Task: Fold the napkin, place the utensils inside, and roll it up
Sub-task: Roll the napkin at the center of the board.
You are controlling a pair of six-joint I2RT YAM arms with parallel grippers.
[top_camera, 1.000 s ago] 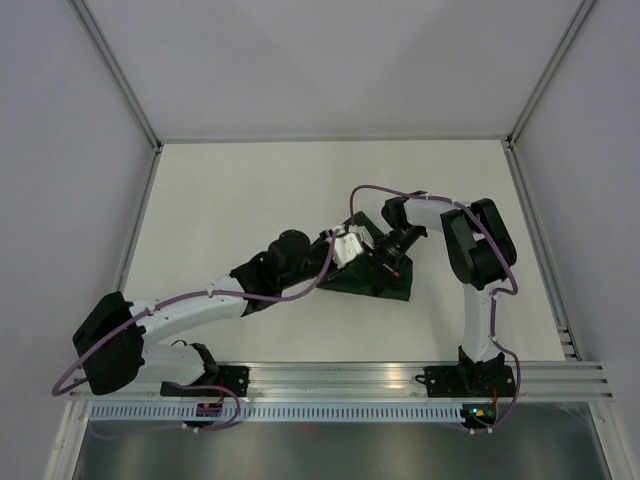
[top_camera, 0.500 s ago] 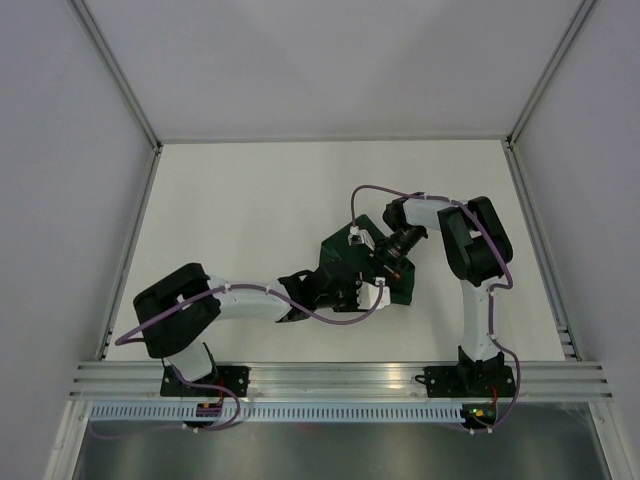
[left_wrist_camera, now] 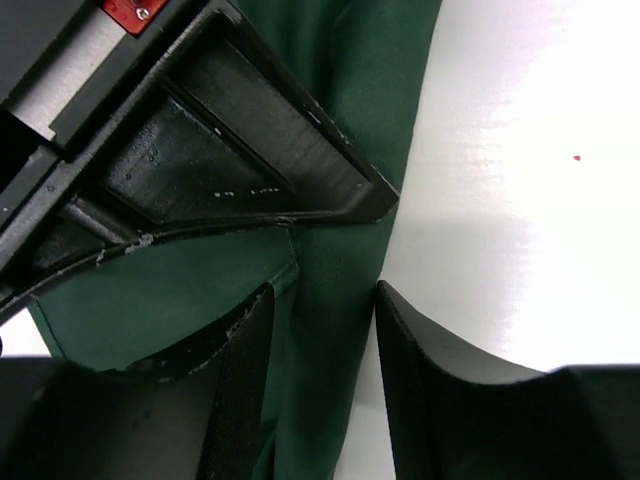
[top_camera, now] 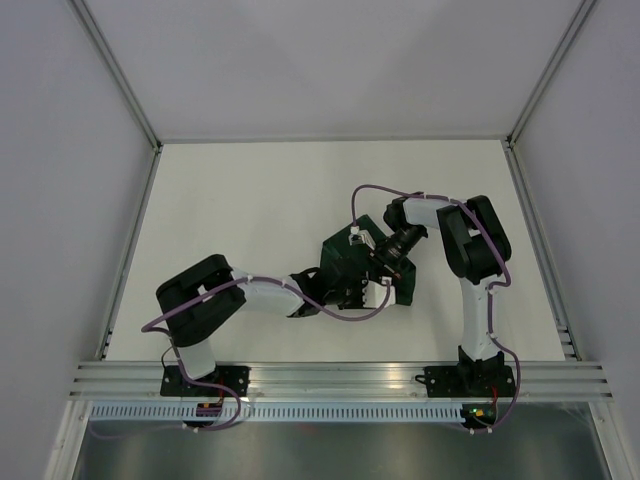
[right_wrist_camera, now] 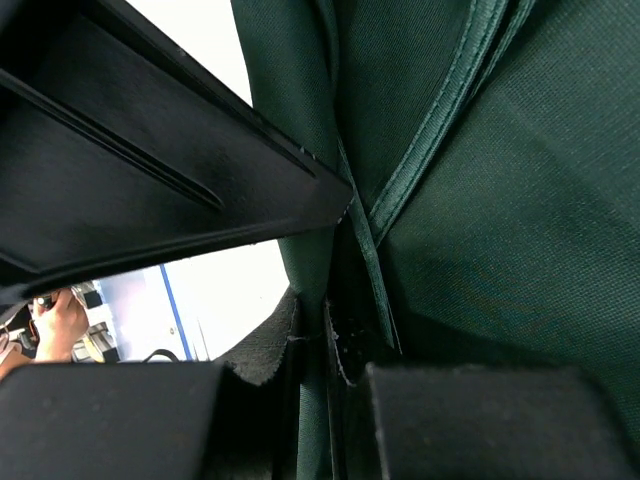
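Observation:
The dark green napkin (top_camera: 398, 287) lies bunched at the middle of the table. My right gripper (top_camera: 372, 258) comes at it from the far right. In the right wrist view that gripper (right_wrist_camera: 325, 390) is shut on a thin fold of the napkin (right_wrist_camera: 520, 200). My left gripper (top_camera: 350, 290) is at the napkin's near edge. In the left wrist view it (left_wrist_camera: 318, 390) stands open, its fingers (left_wrist_camera: 240, 390) either side of a raised fold of napkin (left_wrist_camera: 370, 60). The right gripper's black finger (left_wrist_camera: 250, 130) shows just above. The utensils are out of view.
The white table (top_camera: 250, 200) is bounded by grey walls and metal corner posts. An aluminium rail (top_camera: 340, 378) carrying both arm bases runs along the near edge. The left arm's elbow (top_camera: 195, 300) sits folded at the near left.
My left gripper has come down from above the napkin and moved to its near edge, jaws a little wider, elbow folded in. The right gripper has kept its grip and barely moved.

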